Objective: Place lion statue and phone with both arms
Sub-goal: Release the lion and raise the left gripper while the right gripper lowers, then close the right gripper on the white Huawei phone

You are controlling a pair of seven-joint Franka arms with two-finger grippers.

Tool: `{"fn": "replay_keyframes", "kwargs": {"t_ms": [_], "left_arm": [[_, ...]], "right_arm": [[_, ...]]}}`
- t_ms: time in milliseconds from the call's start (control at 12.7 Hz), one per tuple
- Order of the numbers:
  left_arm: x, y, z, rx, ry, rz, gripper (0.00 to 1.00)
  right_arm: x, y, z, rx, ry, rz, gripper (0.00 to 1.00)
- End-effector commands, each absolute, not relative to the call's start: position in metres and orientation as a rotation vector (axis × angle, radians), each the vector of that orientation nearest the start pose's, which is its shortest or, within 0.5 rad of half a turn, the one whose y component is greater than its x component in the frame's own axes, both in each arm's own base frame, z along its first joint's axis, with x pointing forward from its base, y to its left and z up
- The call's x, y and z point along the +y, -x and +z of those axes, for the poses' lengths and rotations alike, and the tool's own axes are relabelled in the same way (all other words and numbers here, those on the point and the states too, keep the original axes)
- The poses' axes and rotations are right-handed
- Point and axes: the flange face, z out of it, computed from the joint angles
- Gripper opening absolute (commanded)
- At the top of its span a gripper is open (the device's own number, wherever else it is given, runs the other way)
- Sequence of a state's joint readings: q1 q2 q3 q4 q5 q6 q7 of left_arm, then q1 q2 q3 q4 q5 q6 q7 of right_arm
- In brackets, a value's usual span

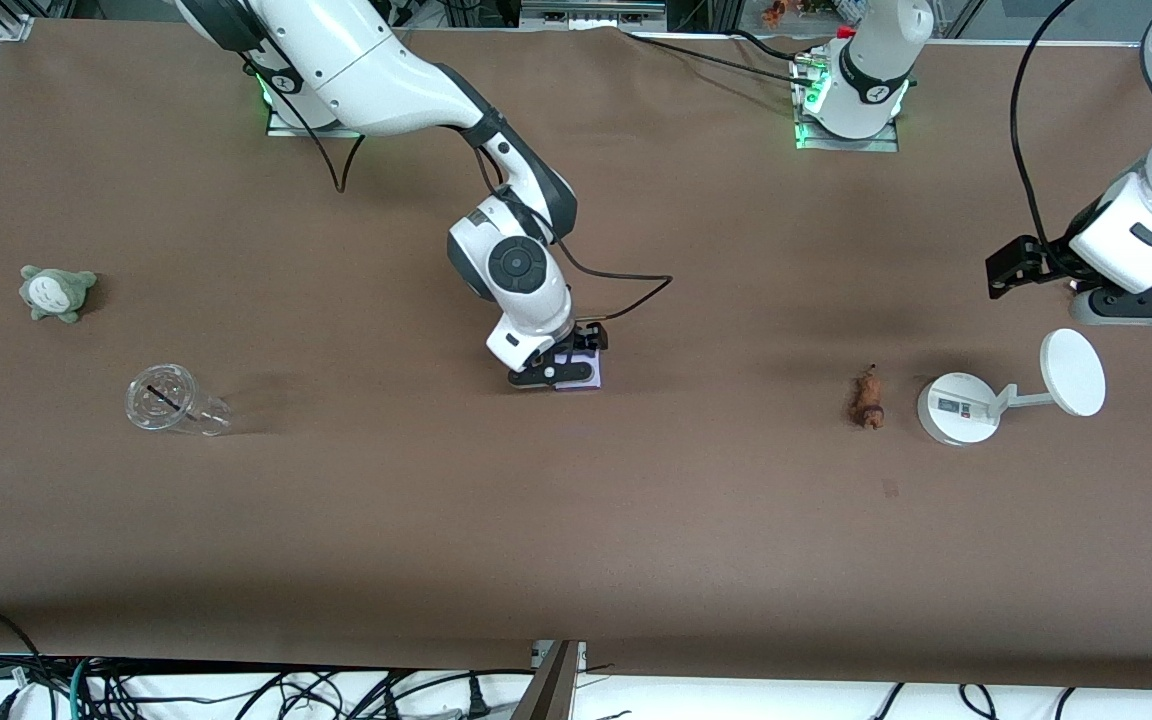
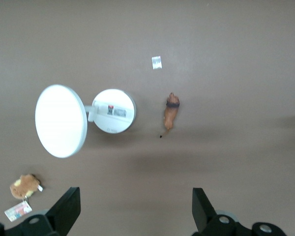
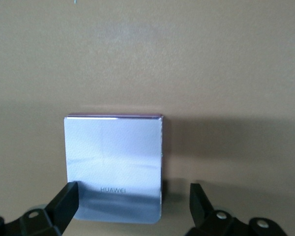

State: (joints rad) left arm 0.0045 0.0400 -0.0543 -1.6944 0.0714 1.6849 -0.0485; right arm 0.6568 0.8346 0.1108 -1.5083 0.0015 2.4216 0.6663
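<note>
Right gripper low over phone — fingers spread.

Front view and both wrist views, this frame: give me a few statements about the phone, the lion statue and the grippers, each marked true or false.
1. The right gripper is open, low over the phone. True.
2. The left gripper is shut on the lion statue. False: it is open, up in the air toward the left arm's end of the table, and the statue lies on the table.
3. The lion statue lies beside the white round-based stand. True.
4. The phone leans on the stand. False: it lies flat near the table's middle, apart from the stand.
5. The clear plastic cup stands upright. False: it lies on its side, nearer to the front camera than the grey-green plush toy.
</note>
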Motion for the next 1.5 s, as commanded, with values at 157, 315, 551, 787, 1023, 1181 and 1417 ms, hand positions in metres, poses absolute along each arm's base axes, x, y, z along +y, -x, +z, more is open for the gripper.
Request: {"fn": "replay_keyframes", "kwargs": {"t_ms": [157, 315, 551, 787, 1023, 1181, 1417], "left_arm": [[-0.026, -0.562, 0.560, -0.003, 3.088, 0.047, 1.00], [-0.024, -0.562, 0.560, -0.001, 3.090, 0.048, 1.00], [-0.025, -0.563, 0.559, 0.001, 3.090, 0.050, 1.00], [-0.025, -0.563, 0.559, -0.004, 3.091, 0.052, 1.00], [-0.026, -0.562, 0.559, -0.004, 3.093, 0.053, 1.00], [-0.027, -0.562, 0.559, -0.005, 3.097, 0.053, 1.00], [-0.028, -0.563, 0.560, -0.003, 3.098, 0.048, 1.00]], "right_arm": [[0.501, -0.524, 0.162, -0.085, 3.005, -0.092, 1.00], [0.503, -0.524, 0.162, -0.078, 2.993, -0.106, 1.00], [0.510, -0.524, 0.169, -0.033, 2.979, -0.125, 1.00], [0.510, -0.524, 0.162, -0.025, 2.983, -0.118, 1.00], [0.511, -0.533, 0.171, 0.071, 2.959, -0.177, 1.00], [0.507, -0.541, 0.176, 0.117, 2.954, -0.202, 1.00], [0.503, -0.554, 0.187, 0.208, 2.928, -0.249, 1.00]]}}
